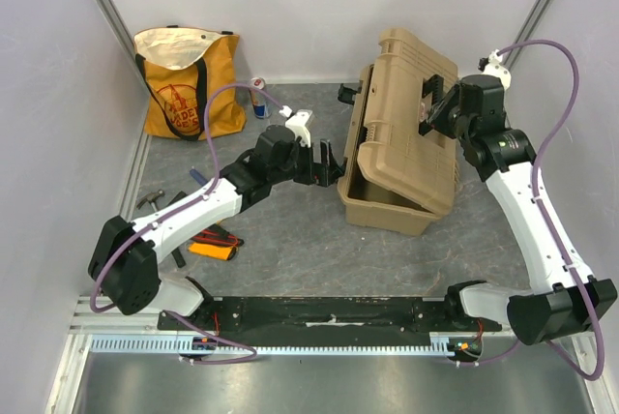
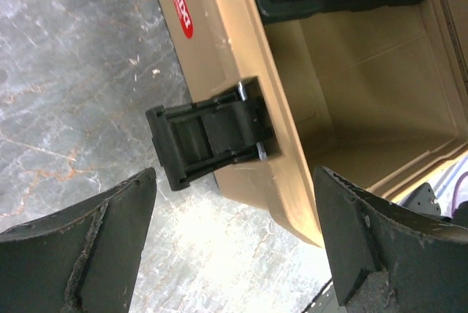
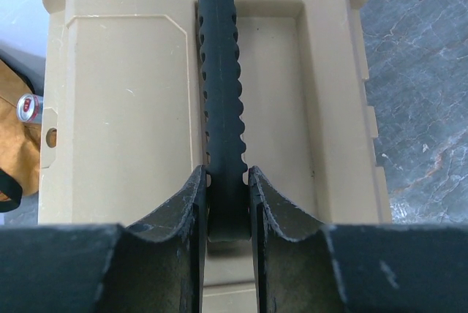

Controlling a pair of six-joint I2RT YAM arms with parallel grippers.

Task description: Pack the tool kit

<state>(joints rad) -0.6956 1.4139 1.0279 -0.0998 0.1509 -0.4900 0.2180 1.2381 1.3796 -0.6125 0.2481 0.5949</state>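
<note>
Evidently the right gripper (image 3: 227,175) is clamped on the black handle (image 3: 219,72) to prop the lid (image 1: 411,114) up, leaving the toolbox (image 1: 387,209), right of the table's (image 1: 290,250) middle, open for loading. The left gripper (image 2: 234,181) hangs wide open and empty just beside the front latch (image 2: 212,137). The meter (image 1: 215,245) lies unpacked by the left arm.

White arms (image 1: 527,211), black joints (image 1: 126,269), purple cables (image 1: 546,42)
</note>
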